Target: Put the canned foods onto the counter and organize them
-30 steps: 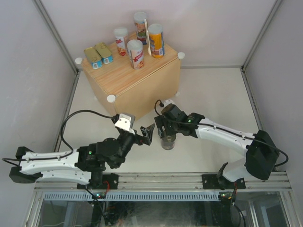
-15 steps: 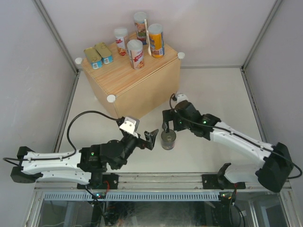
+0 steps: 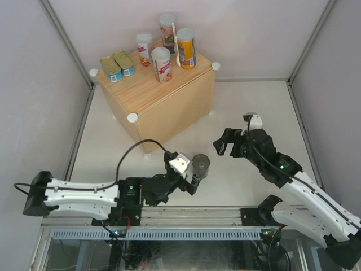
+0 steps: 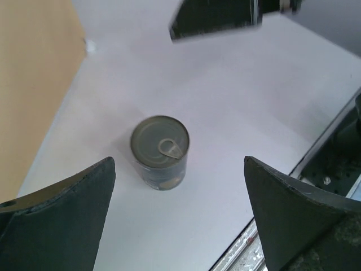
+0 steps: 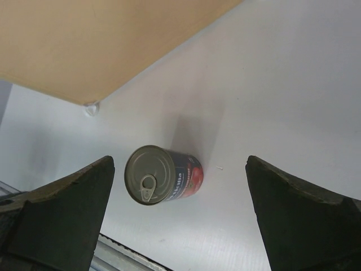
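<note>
White walls (image 3: 254, 34) enclose tabletop (image 3: 265, 107) and wooden counter (image 3: 148, 89)

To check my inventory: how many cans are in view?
7: two flat tins and four tall cans on the counter, one dark can on the table. None seems hidden.

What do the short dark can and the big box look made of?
The short dark can: likely metal, with a dull grey lid, pull tab and pressed rings; its side is a dark printed label or coating, unclear which. The box: light wood or wood-look veneer, matte, plank grain on top.
</note>
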Available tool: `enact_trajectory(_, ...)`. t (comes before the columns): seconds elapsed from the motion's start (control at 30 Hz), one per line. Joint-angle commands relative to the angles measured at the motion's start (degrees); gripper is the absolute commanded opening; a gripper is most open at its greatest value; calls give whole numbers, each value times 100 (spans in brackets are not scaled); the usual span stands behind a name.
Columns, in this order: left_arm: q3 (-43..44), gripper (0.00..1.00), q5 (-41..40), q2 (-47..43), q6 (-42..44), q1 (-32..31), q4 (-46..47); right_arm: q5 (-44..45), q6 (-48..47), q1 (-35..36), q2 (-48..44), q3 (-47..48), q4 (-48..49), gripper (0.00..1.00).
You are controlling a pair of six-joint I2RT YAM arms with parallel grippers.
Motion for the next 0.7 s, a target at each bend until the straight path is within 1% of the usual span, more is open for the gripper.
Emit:
enact_trajectory(0.0,-55,99,709,585,-208,235,657,162,225,-67,-438,21,2,99)
enact_trajectory(0.2,-76,99,1409,1311,-254,849,1178,185,239,-77,-646,23,-209,98)
enact_trajectory(0.3,-81,100,1646,1555,-190,1027,1303,180,236,-77,-694,22,-261,98)
enact_trajectory(0.67,-197,100,1789,2130,-74,1498,1595,158,163,-77,-855,25,-280,98)
